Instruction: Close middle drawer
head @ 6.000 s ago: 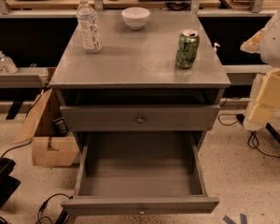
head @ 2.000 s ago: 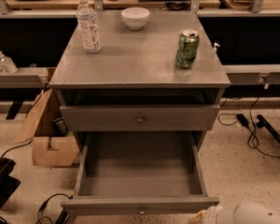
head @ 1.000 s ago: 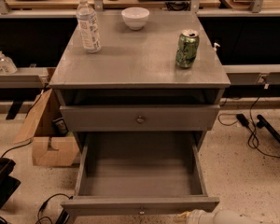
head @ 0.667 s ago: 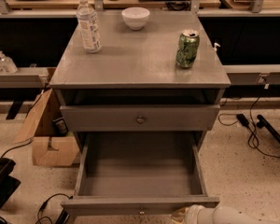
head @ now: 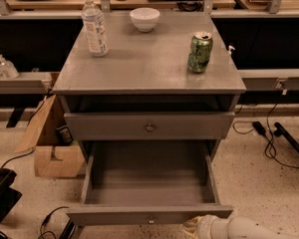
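Note:
The grey cabinet (head: 148, 66) stands in the middle of the view. Its middle drawer (head: 134, 215) is pulled far out toward me, and its shallow box (head: 148, 178) is empty. A small round knob (head: 150, 218) sits at the centre of its front. My gripper (head: 192, 226) is at the bottom edge of the view, on a white arm (head: 239, 229) coming in from the lower right. It sits right at the right part of the drawer's front, at its bottom edge. Whether it touches the front I cannot tell.
The top drawer (head: 150, 127) stands slightly out. A water bottle (head: 94, 26), a white bowl (head: 144, 19) and a green can (head: 200, 52) stand on the cabinet top. A cardboard box (head: 50, 143) lies left, cables (head: 269, 138) right, a black object (head: 0, 193) lower left.
The arm has come down from the right side to the bottom of the view. My gripper has come down to the open drawer's front. The drawer has moved in slightly.

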You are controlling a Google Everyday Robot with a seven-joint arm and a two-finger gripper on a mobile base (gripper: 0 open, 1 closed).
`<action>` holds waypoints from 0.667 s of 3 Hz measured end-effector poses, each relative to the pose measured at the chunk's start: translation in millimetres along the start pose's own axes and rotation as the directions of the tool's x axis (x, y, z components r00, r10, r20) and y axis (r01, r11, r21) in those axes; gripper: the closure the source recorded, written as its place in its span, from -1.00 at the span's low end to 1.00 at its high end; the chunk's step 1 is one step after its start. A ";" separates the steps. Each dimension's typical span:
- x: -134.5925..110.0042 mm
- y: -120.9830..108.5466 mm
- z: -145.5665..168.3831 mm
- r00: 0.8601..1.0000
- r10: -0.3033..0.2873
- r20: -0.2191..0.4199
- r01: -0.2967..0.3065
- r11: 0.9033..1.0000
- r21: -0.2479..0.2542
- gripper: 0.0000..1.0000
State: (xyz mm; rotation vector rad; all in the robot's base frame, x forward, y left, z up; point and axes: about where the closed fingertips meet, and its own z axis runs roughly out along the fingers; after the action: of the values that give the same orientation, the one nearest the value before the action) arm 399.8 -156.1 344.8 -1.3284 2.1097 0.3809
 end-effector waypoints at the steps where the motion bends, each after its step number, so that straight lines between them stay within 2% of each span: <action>1: -3.0 20.2 -1.4 1.000 0.009 0.004 -0.009 1.000 -0.018 1.00; 2: 0.4 46.1 -1.9 0.999 0.033 0.018 -0.033 0.999 -0.021 1.00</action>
State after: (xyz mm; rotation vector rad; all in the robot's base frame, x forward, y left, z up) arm 358.1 -136.4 342.4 -1.2984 2.1197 0.4286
